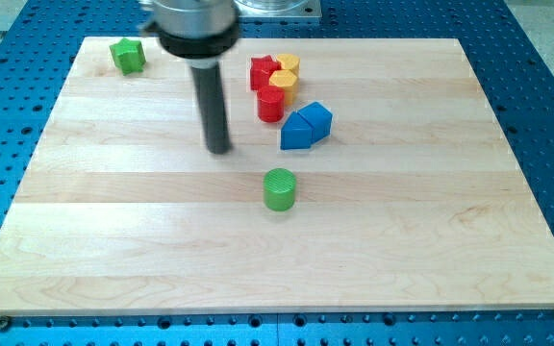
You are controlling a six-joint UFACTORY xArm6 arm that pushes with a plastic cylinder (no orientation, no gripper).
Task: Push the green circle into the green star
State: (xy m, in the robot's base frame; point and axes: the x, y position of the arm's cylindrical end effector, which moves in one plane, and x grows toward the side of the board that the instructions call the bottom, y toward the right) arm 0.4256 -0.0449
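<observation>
The green circle (279,189) looks light, rigid and free-sliding on the tabletop (113,240). There is no pincer, only my tip (219,149), up-left of it. To reach the green star (127,55), press its lower-right side.

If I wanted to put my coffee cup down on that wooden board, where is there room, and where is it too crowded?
The wooden board is bare below the green cylinder block and along the view's left, between my tip and the green star block. The top middle is crowded with red blocks, yellow blocks and blue blocks.
</observation>
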